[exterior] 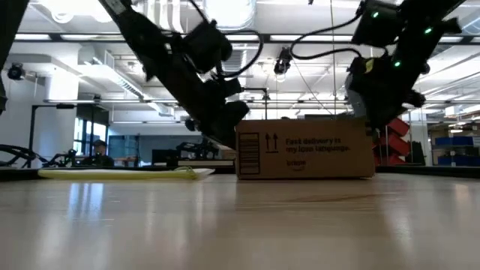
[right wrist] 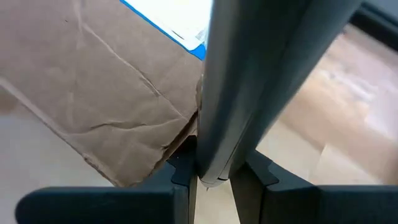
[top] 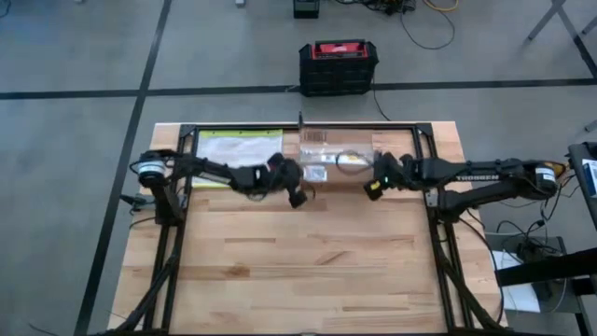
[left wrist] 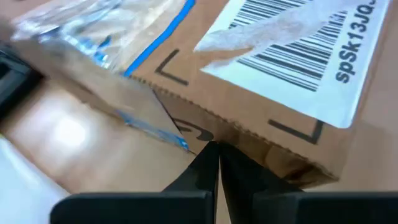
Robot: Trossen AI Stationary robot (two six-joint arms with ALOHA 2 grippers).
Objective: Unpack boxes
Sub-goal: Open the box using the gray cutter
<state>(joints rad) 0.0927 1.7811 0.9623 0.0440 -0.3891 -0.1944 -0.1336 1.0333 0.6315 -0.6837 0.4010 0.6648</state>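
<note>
The brown cardboard box (top: 336, 157) (exterior: 304, 154) stands flat on its underside at the table's far middle, with white labels and clear tape on top. My left gripper (top: 298, 192) (exterior: 227, 126) (left wrist: 216, 149) is shut at the box's left end. My right gripper (top: 371, 187) (exterior: 373, 112) (right wrist: 208, 180) is at the box's right end, shut on a grey bar-like thing (right wrist: 249, 74). That thing rises back past the box's corner (right wrist: 186, 124). The left wrist view shows the barcode label (left wrist: 292, 56) and blue-edged tape. My left gripper has its shut fingertips against the box's left end wall (left wrist: 239, 140), just below the top edge with the barcode label, slanting down from the left. The box stays flat on the table. My right gripper pinches the grey bar (right wrist: 214, 155) between both fingers; the bar rises back from them toward the wrist camera beside the box's right end. Whether the bar touches the box, I cannot tell.
A clear yellow-edged pouch (top: 238, 147) (exterior: 120, 172) with paper inside lies flat left of the box. A black and red case (top: 338, 65) sits on the floor beyond the table. Black frame rails (top: 177, 201) run along both sides. Bare wood (top: 308, 271) fills the near half.
</note>
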